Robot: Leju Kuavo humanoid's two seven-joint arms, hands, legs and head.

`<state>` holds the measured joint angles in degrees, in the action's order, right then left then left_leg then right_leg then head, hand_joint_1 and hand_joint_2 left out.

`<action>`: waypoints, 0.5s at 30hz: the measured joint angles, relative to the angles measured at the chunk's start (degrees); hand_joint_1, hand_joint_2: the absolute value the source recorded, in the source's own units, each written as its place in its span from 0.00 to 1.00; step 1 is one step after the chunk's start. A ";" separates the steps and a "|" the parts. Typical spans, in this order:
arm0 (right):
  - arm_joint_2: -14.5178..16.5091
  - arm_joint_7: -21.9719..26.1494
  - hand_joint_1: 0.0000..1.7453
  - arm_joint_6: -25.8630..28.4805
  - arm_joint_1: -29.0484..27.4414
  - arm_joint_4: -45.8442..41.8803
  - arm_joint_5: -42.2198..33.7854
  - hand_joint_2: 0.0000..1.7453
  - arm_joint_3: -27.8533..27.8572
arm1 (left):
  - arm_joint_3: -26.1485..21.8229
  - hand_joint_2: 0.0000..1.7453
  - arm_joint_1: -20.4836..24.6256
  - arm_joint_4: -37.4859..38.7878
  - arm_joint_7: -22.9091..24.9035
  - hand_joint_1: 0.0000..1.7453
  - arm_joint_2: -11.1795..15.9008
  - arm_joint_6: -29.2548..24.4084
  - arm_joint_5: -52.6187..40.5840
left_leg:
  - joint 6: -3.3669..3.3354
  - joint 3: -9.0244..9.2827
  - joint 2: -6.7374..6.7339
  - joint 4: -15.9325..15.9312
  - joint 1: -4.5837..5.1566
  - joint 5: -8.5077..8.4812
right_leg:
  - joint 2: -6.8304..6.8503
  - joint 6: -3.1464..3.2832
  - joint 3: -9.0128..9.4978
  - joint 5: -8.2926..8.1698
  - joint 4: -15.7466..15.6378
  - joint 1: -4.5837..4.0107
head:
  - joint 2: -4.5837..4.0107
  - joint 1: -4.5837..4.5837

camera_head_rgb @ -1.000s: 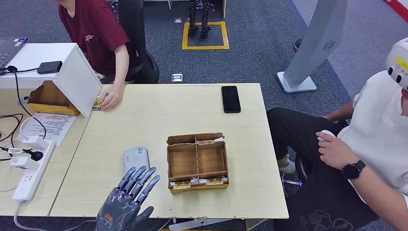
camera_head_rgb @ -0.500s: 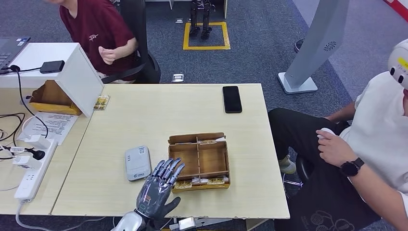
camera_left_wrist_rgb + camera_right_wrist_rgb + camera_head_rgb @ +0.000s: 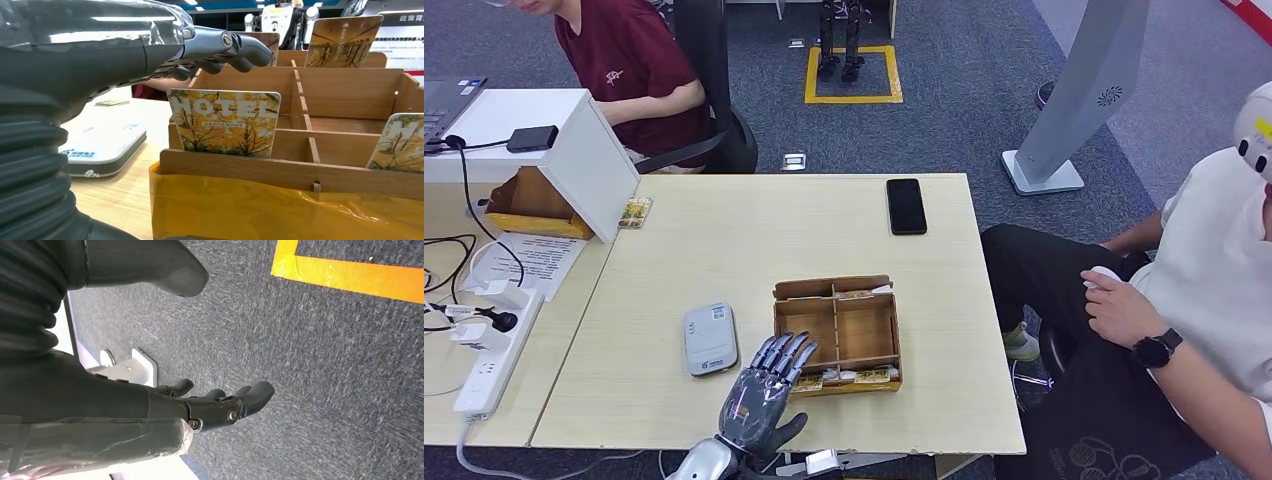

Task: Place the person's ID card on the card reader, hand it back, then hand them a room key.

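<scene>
My left hand [image 3: 764,395] hovers open at the front left corner of the wooden key box [image 3: 835,335], fingers spread over its front row. In the left wrist view the fingers [image 3: 220,47] reach above a yellow HOTEL room key card [image 3: 225,122] standing in the box's front slot; they do not touch it. More key cards [image 3: 871,376] stand along the front row. The white card reader [image 3: 709,338] lies just left of the box. An ID card [image 3: 635,212] lies at the table's far left by the white stand. My right hand [image 3: 215,402] hangs open above the carpet.
A black phone [image 3: 905,206] lies at the far side of the table [image 3: 724,250]. A person in a dark red shirt [image 3: 634,65] sits behind the far left corner; another in white [image 3: 1194,290] sits at the right. A power strip [image 3: 489,360] and cables lie left.
My left hand has moved right from beside the card reader to the front of the key box. The person in red drew their hand back from the ID card, leaving it on the table.
</scene>
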<state>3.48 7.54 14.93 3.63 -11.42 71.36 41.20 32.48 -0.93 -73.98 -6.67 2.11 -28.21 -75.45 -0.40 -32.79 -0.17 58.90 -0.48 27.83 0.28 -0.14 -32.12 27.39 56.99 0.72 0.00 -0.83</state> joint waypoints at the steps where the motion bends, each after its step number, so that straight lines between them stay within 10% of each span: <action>1: 0.00 0.00 0.00 0.00 0.00 0.00 0.00 1.00 0.00 | 0.00 1.00 0.02 0.09 0.00 0.00 -0.07 0.00 0.00 | 0.00 0.00 0.00 0.00 0.00 0.00 | 0.00 0.00 0.00 0.00 0.00 0.00 | 0.00 0.01; 15: 0.00 0.00 0.00 0.00 0.00 0.01 0.00 1.00 0.00 | 0.00 1.00 0.09 0.55 0.00 0.00 -0.19 -0.01 0.00 | 0.00 0.00 0.00 0.00 0.00 0.00 | 0.00 0.00 0.00 0.00 0.00 0.00 | 0.00 0.02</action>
<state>3.48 7.54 14.93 3.63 -11.41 71.36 41.20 32.48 -0.85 -73.43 -6.67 1.92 -28.22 -75.45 -0.40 -32.80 -0.17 58.91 -0.47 27.83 0.28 -0.14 -32.12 27.39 56.98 0.73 0.00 -0.81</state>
